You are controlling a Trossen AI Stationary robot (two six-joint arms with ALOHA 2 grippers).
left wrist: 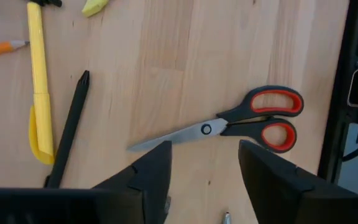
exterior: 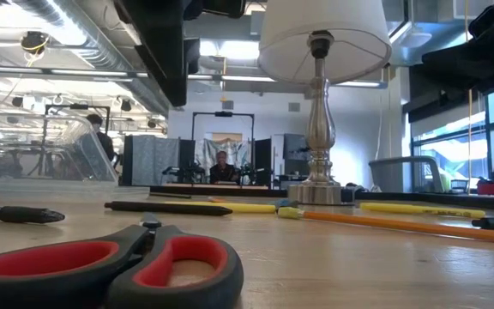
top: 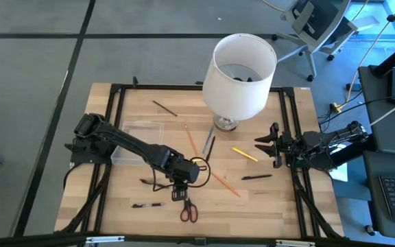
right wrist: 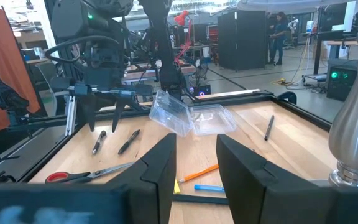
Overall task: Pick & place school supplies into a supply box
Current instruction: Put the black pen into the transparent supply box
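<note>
Red-handled scissors (top: 188, 210) lie flat on the wooden table (top: 266, 206) at its near edge, blades shut. Left gripper (top: 178, 194) hangs just above them, fingers apart, nothing held. Beyond the scissors, pens & pencils are scattered: a black pen (top: 256, 177), an orange pencil (top: 224, 182), a yellow marker (top: 244, 154). Farther back and to the left of the scissors sits the clear supply box (top: 138, 140). Farthest from the scissors stands a white-shaded lamp (top: 238, 77). Right gripper (top: 273, 145) waits over the table's right side, fingers partly apart, empty.
</note>
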